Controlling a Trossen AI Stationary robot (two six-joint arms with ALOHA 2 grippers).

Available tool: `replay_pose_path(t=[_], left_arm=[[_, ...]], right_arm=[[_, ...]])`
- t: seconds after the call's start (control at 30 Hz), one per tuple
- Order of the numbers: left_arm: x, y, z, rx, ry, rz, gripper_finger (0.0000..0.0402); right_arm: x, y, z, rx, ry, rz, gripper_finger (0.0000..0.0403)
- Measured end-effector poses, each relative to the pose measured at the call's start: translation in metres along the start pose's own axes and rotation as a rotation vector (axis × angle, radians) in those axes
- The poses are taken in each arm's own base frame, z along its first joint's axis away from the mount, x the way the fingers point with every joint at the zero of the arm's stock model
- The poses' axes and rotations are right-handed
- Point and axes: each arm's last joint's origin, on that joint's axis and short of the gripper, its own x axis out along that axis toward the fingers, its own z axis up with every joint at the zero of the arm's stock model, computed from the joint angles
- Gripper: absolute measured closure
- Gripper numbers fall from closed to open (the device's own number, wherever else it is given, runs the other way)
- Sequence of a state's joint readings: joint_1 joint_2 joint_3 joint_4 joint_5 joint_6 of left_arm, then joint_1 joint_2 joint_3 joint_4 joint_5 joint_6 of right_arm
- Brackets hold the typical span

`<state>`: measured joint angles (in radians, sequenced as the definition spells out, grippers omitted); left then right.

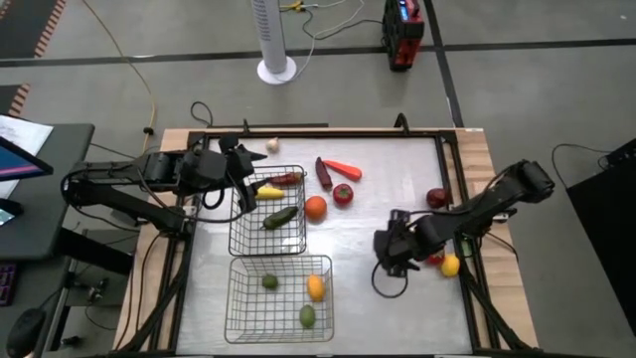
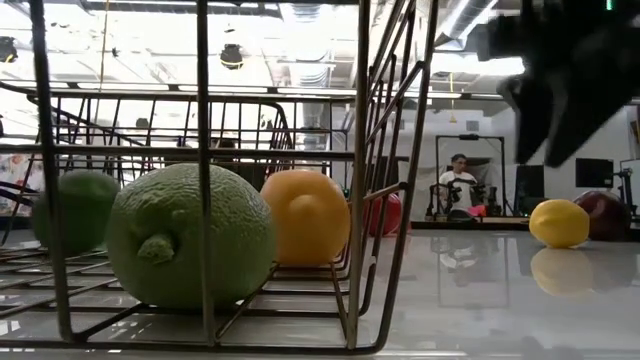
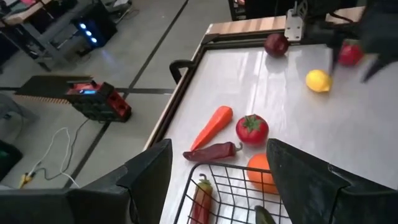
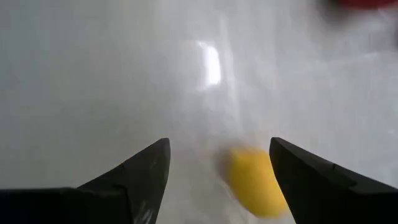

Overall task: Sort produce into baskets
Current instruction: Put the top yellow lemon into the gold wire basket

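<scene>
Now, step: we go for the lemon [image 4: 252, 182], lower right of the high view.
Right gripper [image 4: 219, 180]: fingers apart, empty, lemon lying off-centre between them.
Advice: we centre, descend, close gently.
Left gripper [image 3: 214, 180]: spread, waiting over upper basket [image 1: 266, 214].

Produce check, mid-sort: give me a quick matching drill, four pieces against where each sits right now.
Things:
1. lime
2. carrot
3. lemon
4. cucumber

Places:
A. bare table, by the right gripper
B. far basket
C. near basket
D. bare table, near the far edge

Pairs: 1-C, 2-D, 3-A, 4-B
</scene>
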<state>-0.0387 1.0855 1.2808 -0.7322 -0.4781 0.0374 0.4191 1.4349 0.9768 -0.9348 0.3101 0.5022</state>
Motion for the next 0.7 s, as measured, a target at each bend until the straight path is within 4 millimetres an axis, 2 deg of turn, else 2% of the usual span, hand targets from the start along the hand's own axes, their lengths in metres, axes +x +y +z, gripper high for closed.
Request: replay_pose_path(t=[0.13,0.27,0.4,0.7], left_arm=[[0.000,0.000,0.000,-0.013,0.000,-0.010,0.0152],[0.000,-0.001,0.000,-0.011,0.002,-0.024,0.0152],[0.000,-0.001,-0.001,0.008,0.006,-0.026,0.0152],[0.000,-0.001,-0.001,0.017,0.012,-0.025,0.0152]], right_arm=[[0.005,-0.008,-0.018,0.007,0.000,0.004,0.0102],[0.012,-0.014,-0.029,0.028,-0.017,0.064,0.0102],[0.024,-0.021,-0.041,0.044,0.005,0.044,0.0102],[0.046,-0.029,-0.051,-0.012,0.010,0.006,0.0102]])
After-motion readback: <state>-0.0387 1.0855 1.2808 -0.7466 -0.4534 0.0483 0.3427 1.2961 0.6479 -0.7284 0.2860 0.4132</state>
